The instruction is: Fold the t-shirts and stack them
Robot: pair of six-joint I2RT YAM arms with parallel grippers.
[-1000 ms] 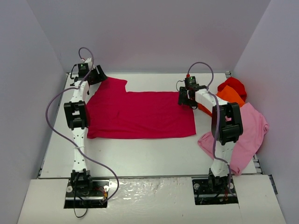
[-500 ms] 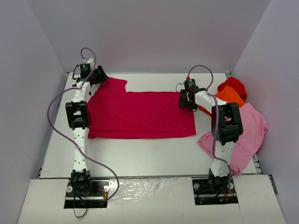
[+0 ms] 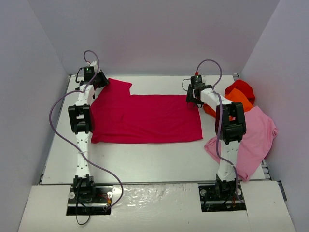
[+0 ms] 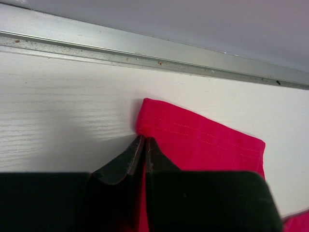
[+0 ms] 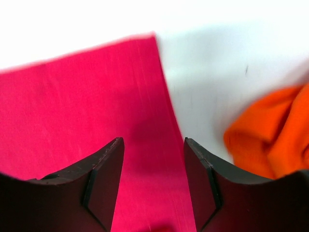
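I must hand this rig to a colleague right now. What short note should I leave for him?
Left claw: shut on the far left sleeve corner of the crimson shirt.
Right claw: open, over that shirt's far right corner, not gripping.
Crimson shirt lies spread on the table; pink shirt, orange shirt and red shirt are heaped at the right.
Done: no stack yet.
Left: fold all four, then stack.

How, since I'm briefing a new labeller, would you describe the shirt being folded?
On the white table, look at the middle. The crimson t-shirt lies spread flat there, the left hand shut on its far-left sleeve. Unlike it, the pink shirt, orange shirt and red shirt sit crumpled at the right edge.
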